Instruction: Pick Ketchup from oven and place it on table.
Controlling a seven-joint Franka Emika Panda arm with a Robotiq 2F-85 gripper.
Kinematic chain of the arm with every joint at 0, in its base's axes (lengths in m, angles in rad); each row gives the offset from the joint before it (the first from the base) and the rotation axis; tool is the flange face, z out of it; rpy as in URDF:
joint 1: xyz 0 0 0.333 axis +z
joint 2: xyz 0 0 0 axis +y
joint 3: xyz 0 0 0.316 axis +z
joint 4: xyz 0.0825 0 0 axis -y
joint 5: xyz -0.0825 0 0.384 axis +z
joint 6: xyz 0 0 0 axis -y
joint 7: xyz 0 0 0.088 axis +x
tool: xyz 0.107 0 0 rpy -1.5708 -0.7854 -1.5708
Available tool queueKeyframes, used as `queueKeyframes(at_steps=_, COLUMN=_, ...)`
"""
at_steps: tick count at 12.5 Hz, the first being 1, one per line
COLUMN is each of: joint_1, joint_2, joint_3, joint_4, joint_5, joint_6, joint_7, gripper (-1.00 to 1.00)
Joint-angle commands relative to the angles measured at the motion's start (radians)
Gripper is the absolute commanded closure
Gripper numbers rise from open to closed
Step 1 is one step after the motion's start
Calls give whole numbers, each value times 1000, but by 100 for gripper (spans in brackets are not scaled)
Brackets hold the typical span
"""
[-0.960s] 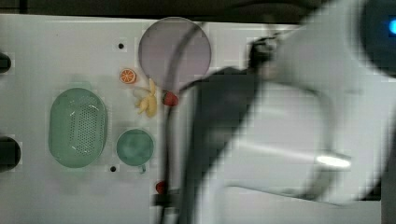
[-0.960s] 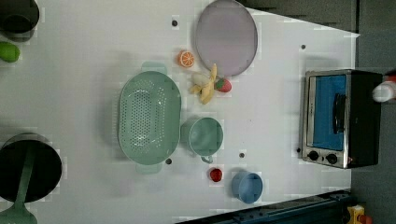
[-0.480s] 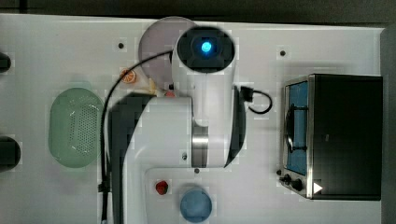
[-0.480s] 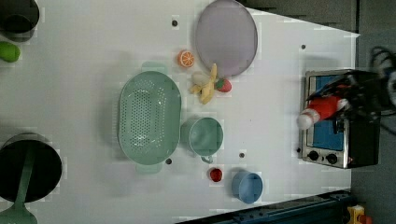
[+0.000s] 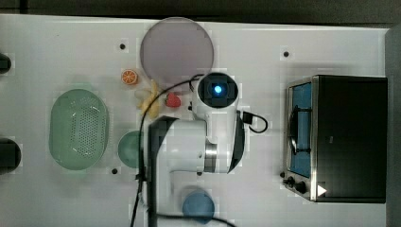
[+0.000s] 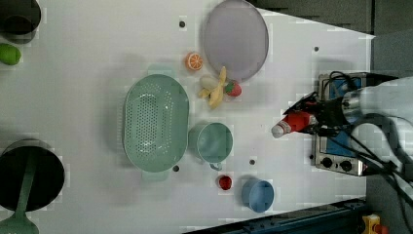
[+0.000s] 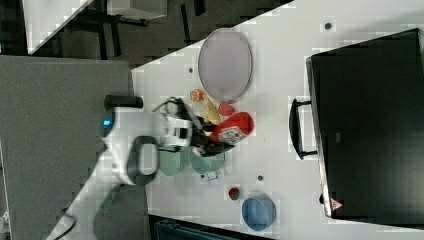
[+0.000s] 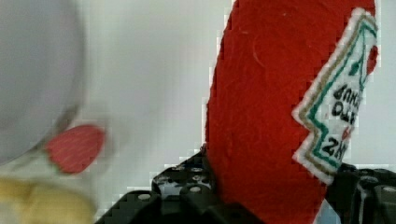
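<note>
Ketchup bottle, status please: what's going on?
Gripper shut on Ketchup. Bottle out of oven, held above table. Strawberry and banana nearby.

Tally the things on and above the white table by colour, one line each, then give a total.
Green: 4, colander, cup, lime and spatula
Red: 3, ketchup bottle held in the gripper, strawberry, small red piece
Blue: 1, cup
Grey: 1, plate
Orange: 1, orange slice
Yellow: 1, banana
Black: 3, oven and two pots
Total: 14
</note>
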Motion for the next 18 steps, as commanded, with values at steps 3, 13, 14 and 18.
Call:
queueKeyframes(at_steps=3, joint_1=5, joint_2=121, joint_3=-22, joint_4=2, joint_5=10, joint_6=159, joint_7=40, gripper=-33)
queueKeyframes(at_steps=13, joint_1=6, joint_2=-73, joint_3=-19, joint_4=154, joint_5=10, joint_6=-19, joint_7=58, gripper=-100)
queueKeyframes(at_steps=14, joint_1=7, joint_2=-109, joint_3=-18, joint_4=205, joint_5=10, joint_6=-81, joint_7=58, gripper=-100)
queueKeyframes(at_steps=18, joint_1=10, joint_2=-175, joint_3=-6, joint_4=441, joint_5=5, joint_6=-347, joint_7=58, gripper=-100)
